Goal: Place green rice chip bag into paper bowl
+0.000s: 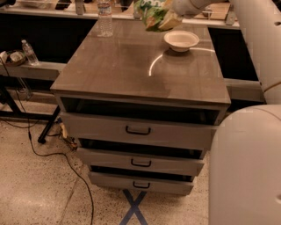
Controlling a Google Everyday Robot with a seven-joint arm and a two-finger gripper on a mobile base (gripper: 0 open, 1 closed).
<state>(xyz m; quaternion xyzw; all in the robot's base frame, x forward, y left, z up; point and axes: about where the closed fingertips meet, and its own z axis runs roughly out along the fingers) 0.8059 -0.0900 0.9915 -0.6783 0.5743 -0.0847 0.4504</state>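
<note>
The green rice chip bag is crinkly light green with white lettering. It hangs in the air at the top of the camera view, above the far part of the cabinet top. My gripper is shut on its right side, holding it up. The paper bowl is small, round and off-white. It stands empty on the far right of the cabinet top, just below and to the right of the bag. My white arm runs down the right side of the view.
A clear water bottle stands at the far left of the grey cabinet top. Three drawers sit below. A second bottle stands on a low shelf at left. Cables trail on the floor.
</note>
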